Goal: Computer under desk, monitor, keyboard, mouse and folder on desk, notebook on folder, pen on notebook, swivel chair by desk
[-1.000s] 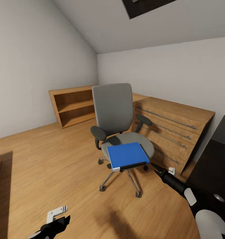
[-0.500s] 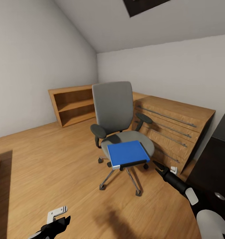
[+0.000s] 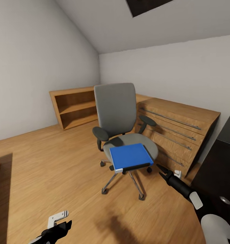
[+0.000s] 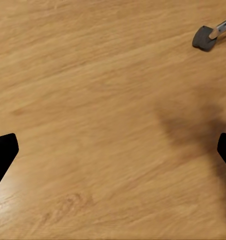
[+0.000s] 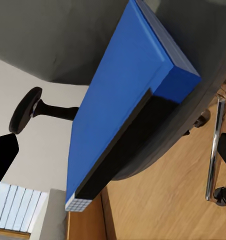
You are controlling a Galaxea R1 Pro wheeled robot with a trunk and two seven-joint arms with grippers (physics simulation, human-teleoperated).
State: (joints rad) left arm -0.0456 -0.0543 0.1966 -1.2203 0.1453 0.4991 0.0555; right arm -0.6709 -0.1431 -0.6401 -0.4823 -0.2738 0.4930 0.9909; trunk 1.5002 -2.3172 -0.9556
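Right gripper (image 3: 161, 168) spread wide, empty, tips just short of folder's black edge. Folder (image 3: 130, 156) flat on swivel chair (image 3: 116, 112) seat, front overhanging. Desk (image 3: 218, 159) cut off at right. Left gripper (image 4: 113, 150) spread wide above bare floor (image 4: 93, 90), mostly out of frame in head view.

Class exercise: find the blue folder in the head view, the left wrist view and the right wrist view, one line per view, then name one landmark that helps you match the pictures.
Head view: the folder lies flat on the swivel chair seat, just right of picture centre.
Left wrist view: not in it; wooden floor and one chair castor.
Right wrist view: the folder runs diagonally through the picture, seen close and edge-on.
Shared landmark: the chair's chrome base and castors.
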